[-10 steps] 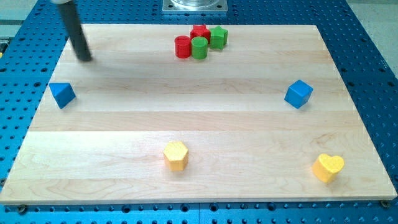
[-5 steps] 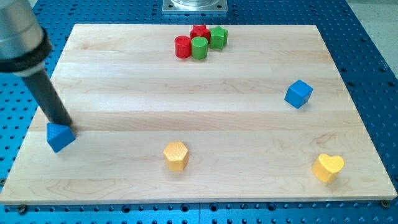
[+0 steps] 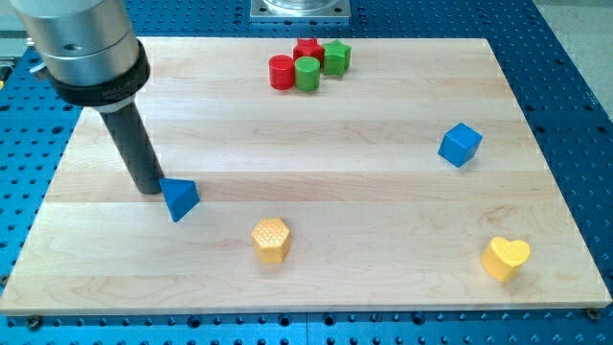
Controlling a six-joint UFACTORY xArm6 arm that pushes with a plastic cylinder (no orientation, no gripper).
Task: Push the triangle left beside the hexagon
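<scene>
The blue triangle (image 3: pixel 179 198) lies on the wooden board (image 3: pixel 316 278) at the view's lower left. My tip (image 3: pixel 151 189) touches the triangle's left side. The yellow hexagon (image 3: pixel 271 239) sits to the right of the triangle and a little lower, about a block's width away.
A blue cube (image 3: pixel 460 144) sits at the view's right. A yellow heart (image 3: pixel 505 257) sits at the lower right. A red cylinder (image 3: pixel 281 72), a green cylinder (image 3: pixel 306 73), a red star (image 3: pixel 307 49) and a green star (image 3: pixel 336 57) cluster at the top.
My tip swept down the left side of the board and then right. The blue triangle moved down and then right, towards the yellow hexagon.
</scene>
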